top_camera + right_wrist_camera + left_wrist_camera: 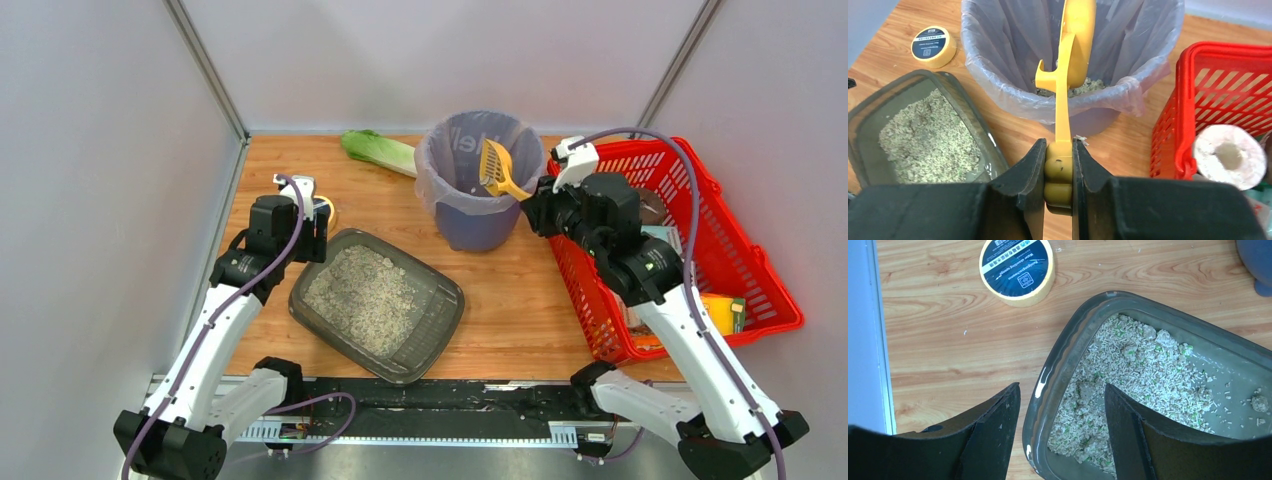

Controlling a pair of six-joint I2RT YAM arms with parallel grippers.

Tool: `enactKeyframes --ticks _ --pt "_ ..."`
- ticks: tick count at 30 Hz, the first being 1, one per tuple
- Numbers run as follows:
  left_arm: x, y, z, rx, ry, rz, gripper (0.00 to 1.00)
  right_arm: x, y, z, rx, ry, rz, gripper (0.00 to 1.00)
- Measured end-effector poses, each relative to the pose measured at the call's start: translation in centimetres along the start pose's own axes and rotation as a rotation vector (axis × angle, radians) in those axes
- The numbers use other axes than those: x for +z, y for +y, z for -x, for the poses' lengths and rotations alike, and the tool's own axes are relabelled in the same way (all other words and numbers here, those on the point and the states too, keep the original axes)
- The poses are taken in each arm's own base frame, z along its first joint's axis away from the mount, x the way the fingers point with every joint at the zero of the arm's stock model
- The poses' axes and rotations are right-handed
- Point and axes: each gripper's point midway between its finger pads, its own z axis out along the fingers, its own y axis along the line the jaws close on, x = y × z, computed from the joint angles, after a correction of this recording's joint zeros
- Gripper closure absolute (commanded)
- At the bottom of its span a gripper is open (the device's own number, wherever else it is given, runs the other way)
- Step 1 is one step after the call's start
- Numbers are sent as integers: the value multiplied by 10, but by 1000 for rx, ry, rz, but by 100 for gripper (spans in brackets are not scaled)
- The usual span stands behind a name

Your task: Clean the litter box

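left arm (215, 320): base at the counter's near-left corner; its white links rise forward along the left edge, with the elbow folded low beside the base.
left wrist (268, 225): black, tipped downward, about halfway along the counter's left edge.
left fingers (998, 432): spread wide, pointing down, gripping nothing.
right arm (690, 345): base at the counter's near-right corner; its white links lean forward and inward toward the far edge.
right wrist (600, 210): black, raised well above the counter, aimed left toward the middle of the far edge.
right fingers (1030, 182): pressed together on the handle of a yellow scoop (1075, 50), which sticks out straight ahead of them.
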Motion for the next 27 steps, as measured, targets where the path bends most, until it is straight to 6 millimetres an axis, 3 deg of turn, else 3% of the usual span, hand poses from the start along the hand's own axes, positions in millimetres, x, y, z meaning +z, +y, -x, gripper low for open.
enactKeyframes --ticks 4,10,17,23,27 --pt "0 0 0 0 0 0 29 -10 3 7 -126 -39 21 100" --pt "0 0 0 0 0 0 30 -21 38 15 -359 -130 107 100" --pt "0 0 0 0 0 0 30 -19 46 -3 -582 -157 11 100" --pt "0 0 0 0 0 0 30 -19 38 5 -599 -211 -65 100" --pt "0 0 0 0 0 -1 29 -38 41 21 -501 -320 -23 100"
